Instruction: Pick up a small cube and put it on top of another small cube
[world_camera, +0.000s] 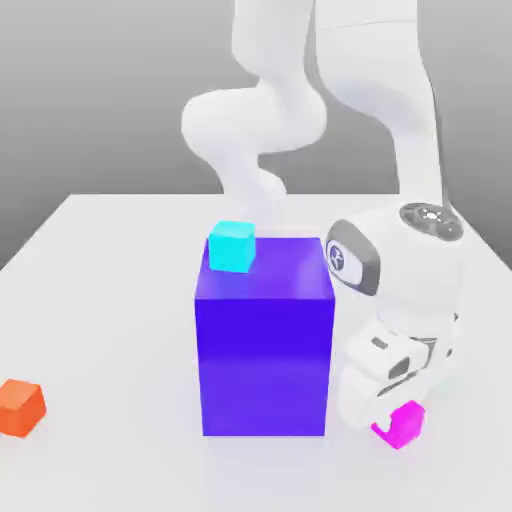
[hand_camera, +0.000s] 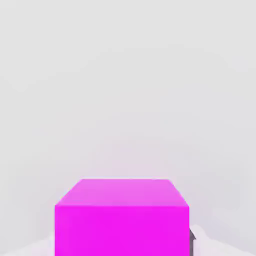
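A small magenta cube (world_camera: 405, 428) rests on the white table at the exterior view's right, close beside the big blue block. My gripper (world_camera: 396, 412) is lowered straight over it, the white hand covering its top. In the hand view the magenta cube (hand_camera: 122, 217) sits right between the fingers, and a dark fingertip (hand_camera: 190, 236) lies flush against its side. A small cyan cube (world_camera: 231, 247) stands on a back corner of the blue block's top. A small orange cube (world_camera: 20, 407) lies on the table at the exterior view's far left.
The tall blue block (world_camera: 264, 340) stands in the middle of the white table (world_camera: 100, 300), right next to my hand. The arm's white links rise behind the block.
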